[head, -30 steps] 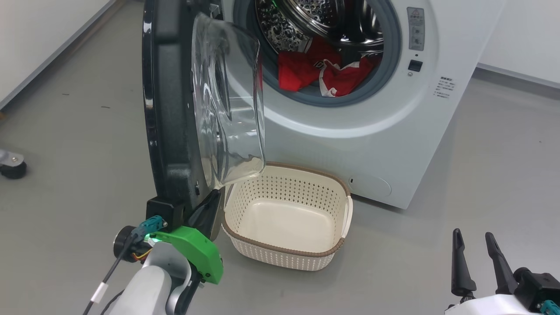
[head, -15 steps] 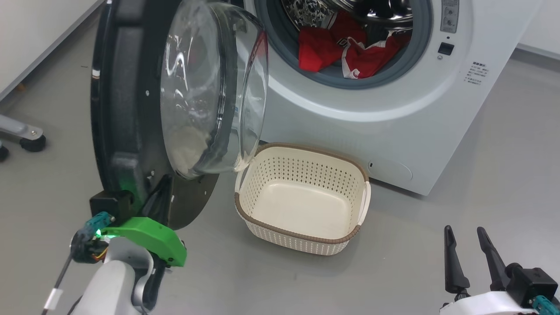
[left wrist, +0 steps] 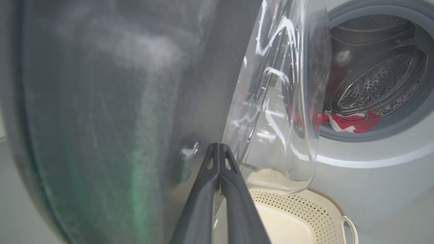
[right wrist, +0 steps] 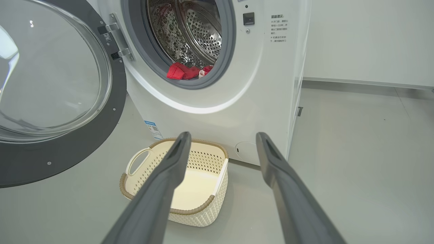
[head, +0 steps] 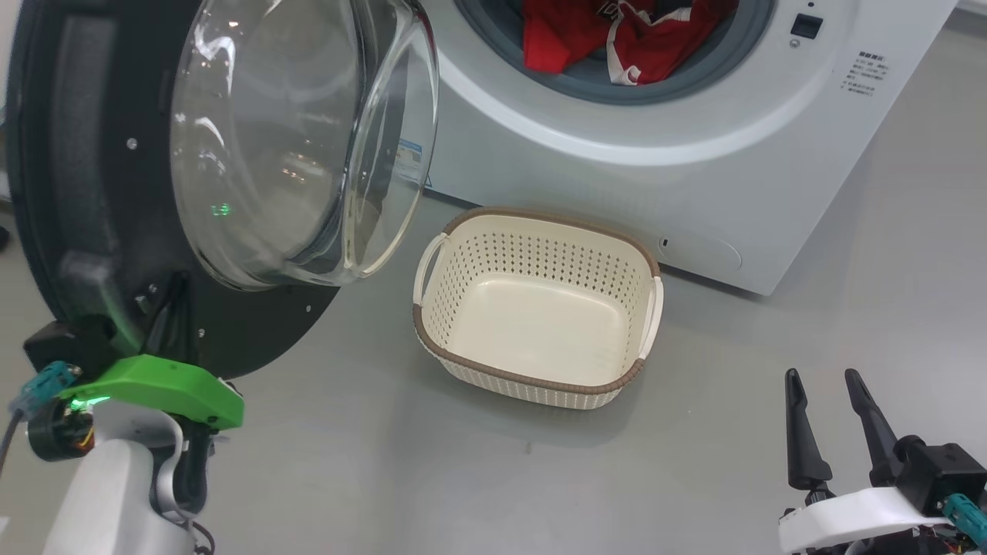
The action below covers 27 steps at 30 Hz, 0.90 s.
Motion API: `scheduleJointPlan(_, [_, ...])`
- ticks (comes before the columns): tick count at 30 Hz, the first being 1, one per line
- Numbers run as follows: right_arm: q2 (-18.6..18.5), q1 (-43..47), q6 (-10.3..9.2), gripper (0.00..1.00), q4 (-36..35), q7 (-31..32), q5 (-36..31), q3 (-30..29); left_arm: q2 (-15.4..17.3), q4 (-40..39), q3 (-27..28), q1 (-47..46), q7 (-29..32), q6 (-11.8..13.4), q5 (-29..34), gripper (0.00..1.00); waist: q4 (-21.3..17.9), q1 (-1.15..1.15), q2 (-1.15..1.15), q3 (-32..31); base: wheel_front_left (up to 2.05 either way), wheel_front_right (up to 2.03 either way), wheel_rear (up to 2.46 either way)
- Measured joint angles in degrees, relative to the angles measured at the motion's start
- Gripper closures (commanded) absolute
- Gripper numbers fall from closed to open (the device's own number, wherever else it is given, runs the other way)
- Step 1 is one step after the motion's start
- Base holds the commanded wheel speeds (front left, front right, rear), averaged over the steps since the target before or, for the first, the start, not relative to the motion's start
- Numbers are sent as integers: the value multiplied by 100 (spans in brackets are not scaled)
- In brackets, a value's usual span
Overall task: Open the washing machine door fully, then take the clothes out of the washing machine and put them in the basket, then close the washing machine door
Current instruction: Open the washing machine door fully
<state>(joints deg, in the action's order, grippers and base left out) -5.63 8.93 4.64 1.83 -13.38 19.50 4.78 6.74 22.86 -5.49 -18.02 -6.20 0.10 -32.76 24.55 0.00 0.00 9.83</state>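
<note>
The washing machine door (head: 69,193) stands swung out at the left, its glass bowl (head: 293,139) facing the basket. My left gripper (head: 166,308) is shut, fingertips pressed against the door's black inner face near its lower edge; in the left wrist view the left gripper (left wrist: 218,149) has nothing between its fingers. Red clothes (head: 617,31) lie at the mouth of the white washing machine (head: 694,169). The cream basket (head: 532,385) sits empty on the floor below the opening. My right gripper (head: 829,385) hovers open at the lower right, apart from everything.
Grey floor (head: 848,308) spreads to the right of the basket and the machine. A white wall (right wrist: 366,40) runs behind the machine's right side. The steel drum (right wrist: 190,30) is visible behind the clothes (right wrist: 186,72).
The door has swung further out from the machine, from nearly edge-on to showing its inner face. My left arm moved left with it. The head camera shifted too. The right gripper stays open.
</note>
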Motion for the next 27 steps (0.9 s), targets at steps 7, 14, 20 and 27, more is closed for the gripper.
scheduleJointPlan(7, [-100, -158, 1, 0, -66, 101, -110, 75, 183, 3, 441, -92, -131, 116, -171, 100, -63, 0, 0, 305, 0, 0, 0])
scheduleJointPlan(14, [-164, -304, 1, 0, -146, 159, -158, 90, 449, 94, 824, -171, -200, 188, -371, 100, -183, 0, 0, 580, 0, 0, 0])
scheduleJointPlan(20, [-252, -360, 0, 0, -220, 247, -210, 64, 668, 222, 1078, -320, -221, 187, -489, 100, -283, 0, 0, 847, 0, 0, 0])
scheduleJointPlan(27, [-364, -438, -1, 0, -369, 357, -271, 48, 881, 333, 1246, -583, -219, 183, -560, 100, -340, 0, 0, 1132, 0, 0, 0])
